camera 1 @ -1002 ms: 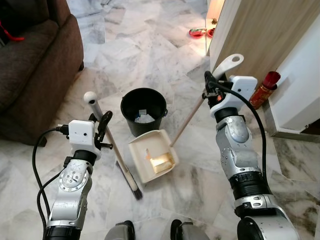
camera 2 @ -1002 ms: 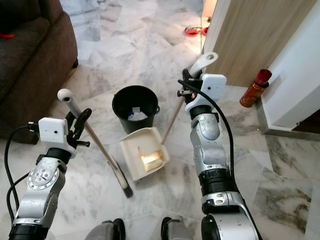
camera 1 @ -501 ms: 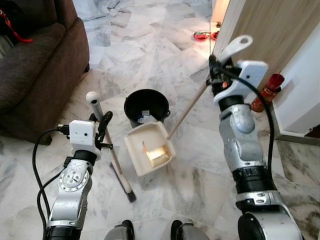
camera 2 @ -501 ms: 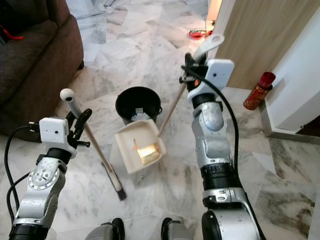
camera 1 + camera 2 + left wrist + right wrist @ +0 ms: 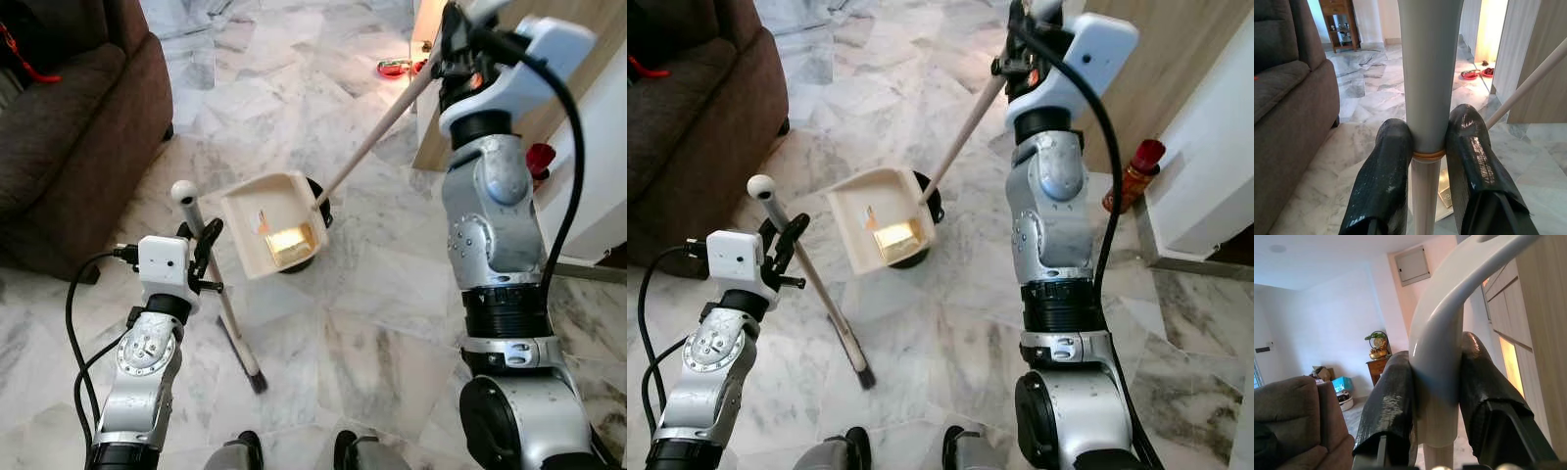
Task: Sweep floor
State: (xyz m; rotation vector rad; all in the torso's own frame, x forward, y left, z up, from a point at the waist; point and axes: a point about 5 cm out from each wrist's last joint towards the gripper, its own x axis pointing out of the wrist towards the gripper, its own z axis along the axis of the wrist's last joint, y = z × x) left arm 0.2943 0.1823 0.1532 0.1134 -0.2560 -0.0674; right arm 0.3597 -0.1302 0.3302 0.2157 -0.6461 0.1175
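Brown fabric sofa (image 5: 69, 127) off to the left, grey-veined white marble floor (image 5: 392, 294) underfoot. The right hand (image 5: 1430, 396) clamps the long-handled cream plastic dustpan (image 5: 269, 235), held in the air, tilted over the round black bucket (image 5: 315, 201) (mostly hidden behind it). The left hand (image 5: 1427, 147) grips the grey-handled broom (image 5: 220, 284), bristle head down on the floor. Red spray can (image 5: 1132, 174) by the wooden cabinet.

Glossy marble floor (image 5: 382, 323); matt cream plastic dustpan (image 5: 266, 235); cloth sofa (image 5: 69, 127).
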